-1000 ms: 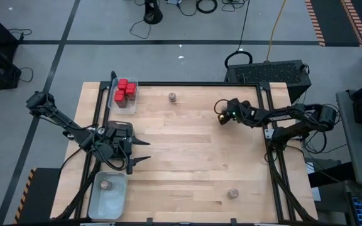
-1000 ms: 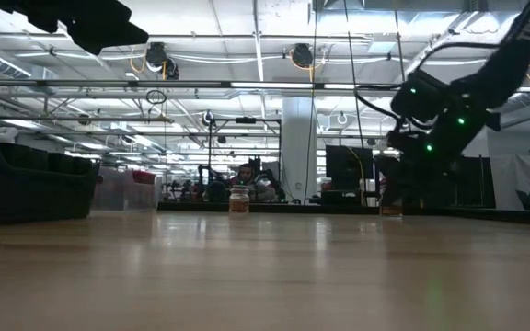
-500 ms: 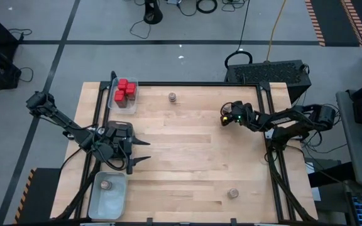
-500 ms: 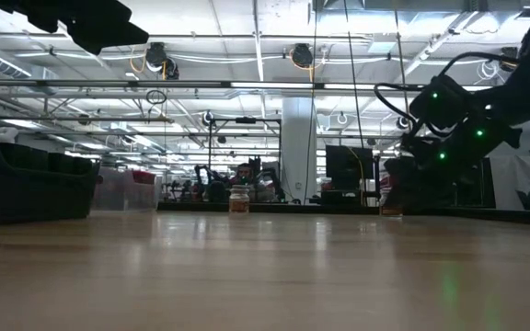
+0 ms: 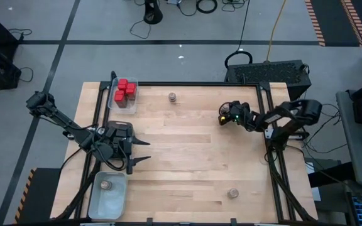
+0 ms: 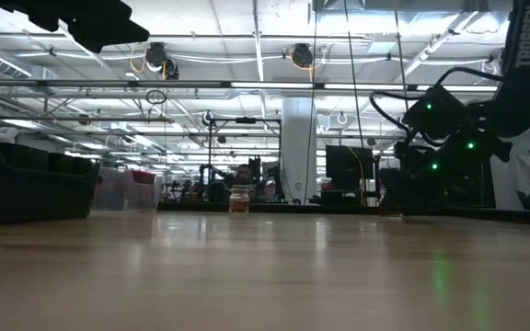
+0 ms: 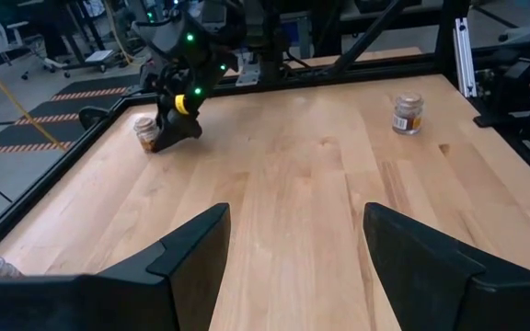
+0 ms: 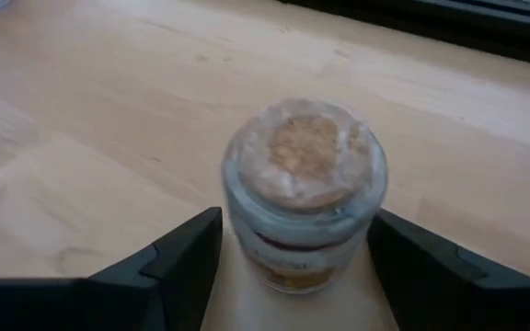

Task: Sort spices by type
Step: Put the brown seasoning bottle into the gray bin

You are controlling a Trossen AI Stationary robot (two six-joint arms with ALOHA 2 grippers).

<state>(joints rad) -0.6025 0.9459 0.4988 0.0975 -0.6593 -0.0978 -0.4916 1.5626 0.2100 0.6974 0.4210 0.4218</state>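
Note:
A short round jar with a tan lid point(image 8: 304, 165) stands upright on the wooden table at the far right. My right gripper point(image 8: 294, 219) is open and slants down over it, one finger on either side; in the high view the right gripper point(image 5: 221, 117) covers most of the jar. My left gripper point(image 5: 144, 151) waits open above the table's left side with nothing between its fingers. Two more jars stand loose: one at the far edge point(image 5: 172, 96), one near the front edge point(image 5: 233, 193). Another jar point(image 5: 105, 185) sits in a clear tray point(image 5: 112, 204). My right gripper's fingers point(image 8: 178, 262) stand close beside the jar's glass sides point(image 8: 247, 234), coming from the table's right and slanting down. I cannot tell whether they touch it. The jar stands upright with its base on the table.
A clear tray point(image 5: 114, 100) at the far left holds several red tins point(image 5: 125, 91). Black frame rails run along the table's left and right edges. The middle of the tabletop point(image 5: 187, 157) is bare wood.
My right gripper has sunk toward the table and tilted flatter over the jar at the far right, while its arm has folded back toward the table's right edge. The jar has stayed in place.

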